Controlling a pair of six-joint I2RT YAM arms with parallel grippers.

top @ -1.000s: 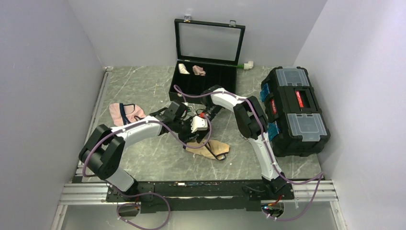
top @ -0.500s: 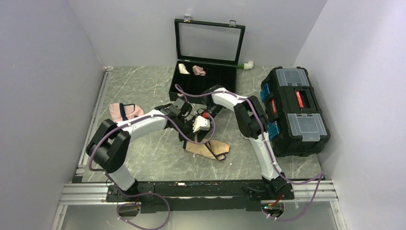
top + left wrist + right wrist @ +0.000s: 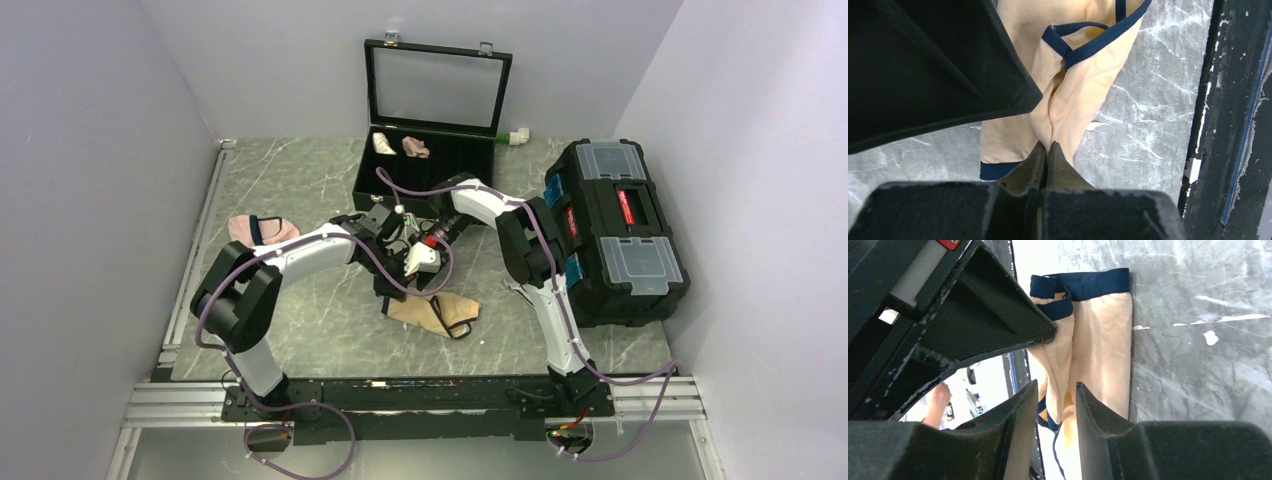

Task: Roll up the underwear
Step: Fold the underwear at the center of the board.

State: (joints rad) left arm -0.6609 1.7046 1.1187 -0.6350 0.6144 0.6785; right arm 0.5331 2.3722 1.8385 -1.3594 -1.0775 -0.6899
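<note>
The tan underwear (image 3: 447, 312) with navy edging lies part-folded on the marble tabletop, in front of both grippers. My left gripper (image 3: 392, 288) is at its far left edge. In the left wrist view the left gripper (image 3: 1048, 145) is shut on a pinched fold of the underwear (image 3: 1073, 95). My right gripper (image 3: 424, 278) hovers right beside it. In the right wrist view the right gripper (image 3: 1057, 390) is open, astride a raised fold of the underwear (image 3: 1103, 340), with a gap on each side. Each gripper's black body fills the other wrist view's upper left.
Pink underwear (image 3: 262, 230) lies at the left. An open black case (image 3: 432, 170) at the back holds a cream roll (image 3: 383, 143) and a pink roll (image 3: 415, 147). A black toolbox (image 3: 615, 230) stands at the right.
Both wrists have shifted slightly over the underwear's far edge, and the left elbow has swung inward. The underwear has barely moved.
</note>
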